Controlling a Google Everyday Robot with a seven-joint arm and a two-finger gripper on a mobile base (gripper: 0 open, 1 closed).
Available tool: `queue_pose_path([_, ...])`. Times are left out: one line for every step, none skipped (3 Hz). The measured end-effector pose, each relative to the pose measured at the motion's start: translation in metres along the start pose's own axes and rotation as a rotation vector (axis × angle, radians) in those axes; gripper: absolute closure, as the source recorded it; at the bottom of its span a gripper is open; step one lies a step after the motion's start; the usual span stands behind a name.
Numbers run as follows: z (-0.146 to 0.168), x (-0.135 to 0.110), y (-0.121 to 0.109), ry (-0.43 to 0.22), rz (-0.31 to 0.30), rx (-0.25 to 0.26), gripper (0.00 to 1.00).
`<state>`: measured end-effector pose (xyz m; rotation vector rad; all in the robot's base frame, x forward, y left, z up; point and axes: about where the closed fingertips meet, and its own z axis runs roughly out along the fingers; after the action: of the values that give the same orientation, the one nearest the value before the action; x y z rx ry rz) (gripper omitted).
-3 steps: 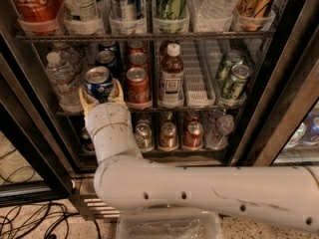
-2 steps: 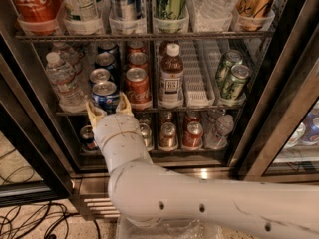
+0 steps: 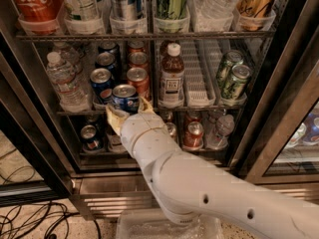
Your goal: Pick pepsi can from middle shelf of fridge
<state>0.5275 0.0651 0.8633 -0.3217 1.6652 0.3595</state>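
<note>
The fridge (image 3: 281,78) stands open in front of me. My gripper (image 3: 128,109) is shut on the pepsi can (image 3: 125,97), a blue can with a silver top, with one yellowish finger (image 3: 113,117) on each side of it. The can is held just in front of the left part of the middle shelf (image 3: 198,86), clear of its lane. More blue cans (image 3: 101,83) stand in the lane behind it. My white arm (image 3: 199,188) reaches up from the lower right.
On the middle shelf are red cans (image 3: 138,78), a brown tea bottle (image 3: 172,76), green cans (image 3: 234,78) and water bottles (image 3: 65,81). Bottles and cans fill the upper rack (image 3: 149,35). Cans (image 3: 193,133) stand on the lower rack. The glass door (image 3: 299,133) is at the right; cables (image 3: 30,218) lie on the floor.
The pepsi can has come out of its lane in my gripper and moved right and toward the camera. Another blue can now shows at the front of that lane.
</note>
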Motion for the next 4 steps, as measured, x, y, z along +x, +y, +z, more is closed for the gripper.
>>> queue_pose_path([-0.005,-0.0038,-0.0138,0.04,-0.031,-0.051,1.0])
queue_pose_path([-0.0057,-0.0046,-0.0183,0.08,-0.04,-0.128,1.0])
queue_pose_path([-0.0062,-0.0057,-0.0192,0.109,-0.035,-0.218,1.0])
queue_pose_path([-0.0078,-0.0057,-0.0218,0.128,-0.018,-0.316,1.0])
